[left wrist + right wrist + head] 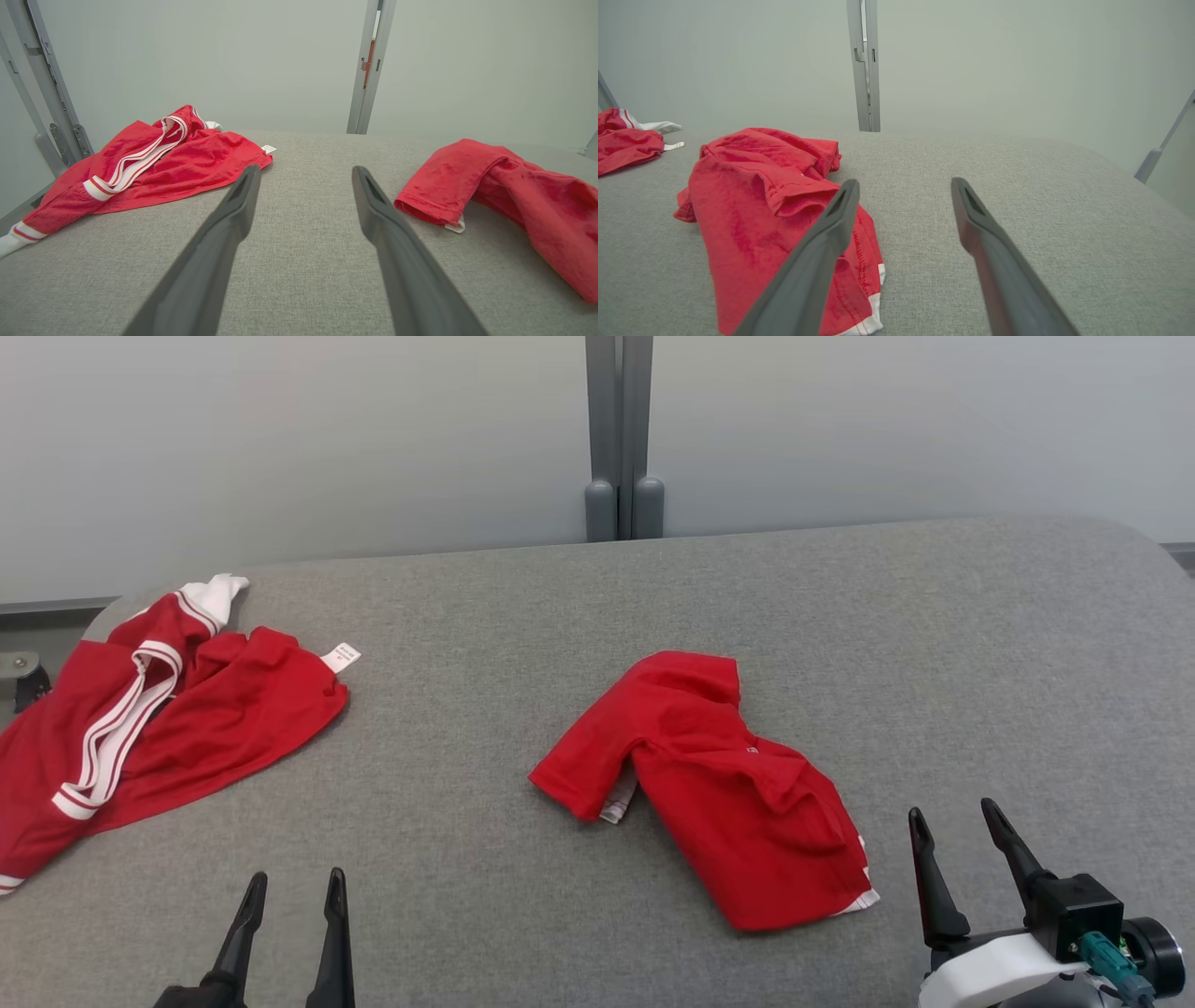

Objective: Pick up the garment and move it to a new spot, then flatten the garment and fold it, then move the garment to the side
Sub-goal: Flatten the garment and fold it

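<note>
On the tabletop (pixel 934 663) the red garment (pixel 719 784) lies bunched, left gripper (pixel 297 877) and right gripper (pixel 952 810) poised short of it, fingers wide and empty, evidently staged for pickup.

Garment (pixel 738 803) centre of table (pixel 934 644); second garment (pixel 233 709) at left edge.

Loads of room ahead of the left gripper, red stuff on both flanks

Straight ahead of the left gripper (pixel 297 875) was bare grey tabletop (pixel 523 616) right up to the far edge. The striped red garment (pixel 159 728) lay ahead to its left. The crumpled red shirt (pixel 719 784) sat ahead to its right, just left of the right gripper (pixel 953 808). Ahead and right of that gripper was open tabletop too. Grey posts (pixel 623 429) stood past the far edge.
</note>
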